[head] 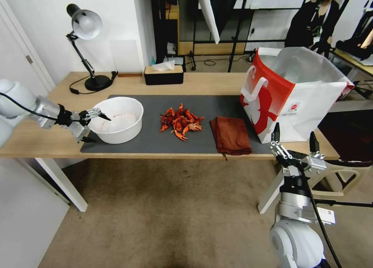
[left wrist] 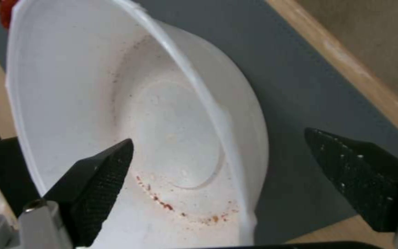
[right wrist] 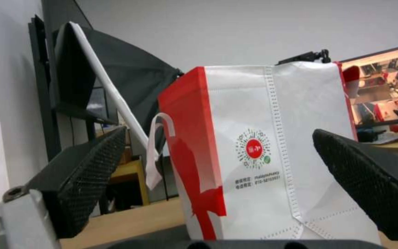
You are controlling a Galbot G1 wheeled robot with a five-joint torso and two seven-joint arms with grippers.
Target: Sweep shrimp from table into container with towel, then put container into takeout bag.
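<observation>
Left gripper (head: 94, 126) spread wide astride the container (head: 118, 119) rim; right gripper (head: 294, 139) parted beside takeout bag (head: 295, 93)

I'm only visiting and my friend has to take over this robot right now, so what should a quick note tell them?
Left gripper: open, straddling the near-left rim of the empty white container, not closed on it.
Right gripper: open, in front of the table edge, facing the takeout bag.
Shrimp piled mid-mat; towel folded between shrimp and bag.
Done: nothing swept yet.
Left: sweep the shrimp into the container, then bag the container.
</observation>
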